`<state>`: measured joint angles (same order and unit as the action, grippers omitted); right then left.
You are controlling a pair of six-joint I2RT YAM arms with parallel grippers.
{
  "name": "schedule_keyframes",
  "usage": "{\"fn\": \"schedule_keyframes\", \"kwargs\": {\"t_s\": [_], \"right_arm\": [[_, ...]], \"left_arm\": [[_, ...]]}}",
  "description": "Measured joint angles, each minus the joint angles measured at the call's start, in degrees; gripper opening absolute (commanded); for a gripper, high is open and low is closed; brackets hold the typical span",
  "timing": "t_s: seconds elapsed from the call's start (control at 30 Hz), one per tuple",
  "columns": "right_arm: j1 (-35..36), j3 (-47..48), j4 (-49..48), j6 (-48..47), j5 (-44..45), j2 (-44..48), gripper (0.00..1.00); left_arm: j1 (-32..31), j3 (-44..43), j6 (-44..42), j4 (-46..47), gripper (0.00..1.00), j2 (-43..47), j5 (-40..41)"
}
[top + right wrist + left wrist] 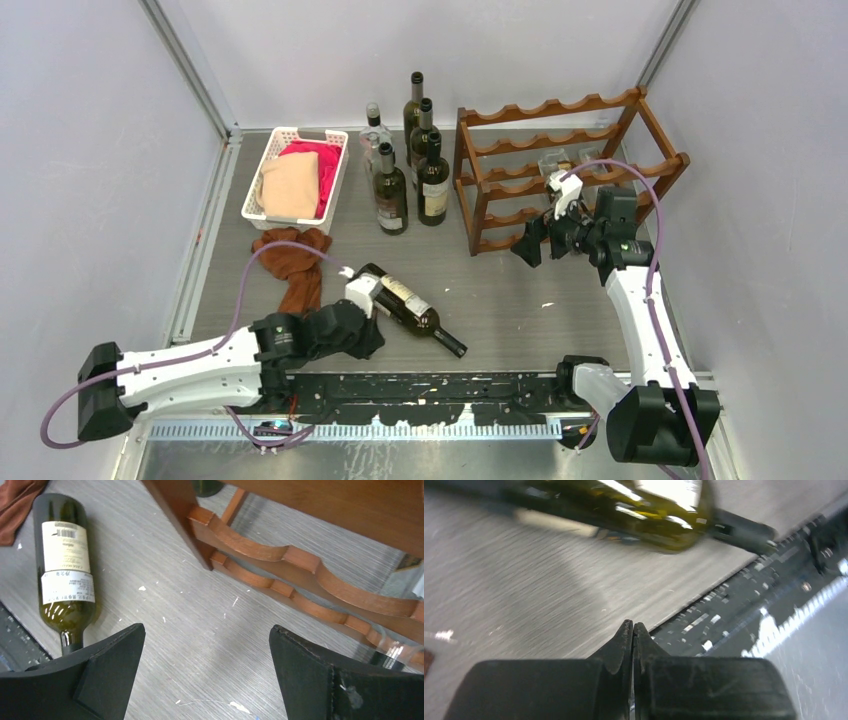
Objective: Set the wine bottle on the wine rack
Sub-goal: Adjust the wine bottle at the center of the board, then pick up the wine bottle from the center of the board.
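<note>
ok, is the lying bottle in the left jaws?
No, left jaws are shut on nothing in the wrist view; wine bottle lies beyond.

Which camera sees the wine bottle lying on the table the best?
The top external view: the lying wine bottle shows whole, base to cap. The right wrist view shows its body and labels sharply, but not the neck's end. The left wrist view shows only a blurred part.

You have the wine bottle [408,308] lying on its side on the near table, with the left gripper [372,335] just beside its base. The right gripper [538,245] hangs near the wine rack [560,165], and standing bottles [433,190] are left of it.
</note>
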<state>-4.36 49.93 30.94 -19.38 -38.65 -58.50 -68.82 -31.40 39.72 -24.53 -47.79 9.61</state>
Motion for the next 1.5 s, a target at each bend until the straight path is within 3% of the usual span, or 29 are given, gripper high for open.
{"fn": "schedule_keyframes", "kwargs": {"t_s": [0.13,0.33,0.53,0.7,1.07,1.33,1.5], "right_arm": [[0.48,-0.15,1.66,-2.43,-3.98,0.02,1.00],[4.94,-0.26,7.19,-8.81,-8.02,-0.98,1.00],[15.32,0.50,14.21,-14.75,-10.08,-4.96,1.00],[26.27,0.52,13.35,-14.05,-9.18,-6.08,1.00],[44.63,0.07,1.73,-3.15,5.33,-14.75,1.00],[50.64,-0.74,-10.08,9.38,24.13,-23.34,1.00],[51.95,-0.63,-12.76,13.18,32.72,-29.00,1.00]], "left_arm": [[4.20,6.73,9.75,-1.51,0.00,3.85,6.32],[16.59,8.61,15.32,6.10,0.00,-0.39,6.36],[17.49,8.15,18.21,11.32,0.00,-11.85,3.41],[17.53,8.15,19.82,13.25,0.00,-14.08,1.55],[17.57,8.83,21.40,26.88,0.00,-18.62,-3.21],[17.57,9.62,21.42,29.00,0.01,-19.34,-4.52],[17.57,10.40,21.33,28.83,0.12,-17.16,-4.52]]}}
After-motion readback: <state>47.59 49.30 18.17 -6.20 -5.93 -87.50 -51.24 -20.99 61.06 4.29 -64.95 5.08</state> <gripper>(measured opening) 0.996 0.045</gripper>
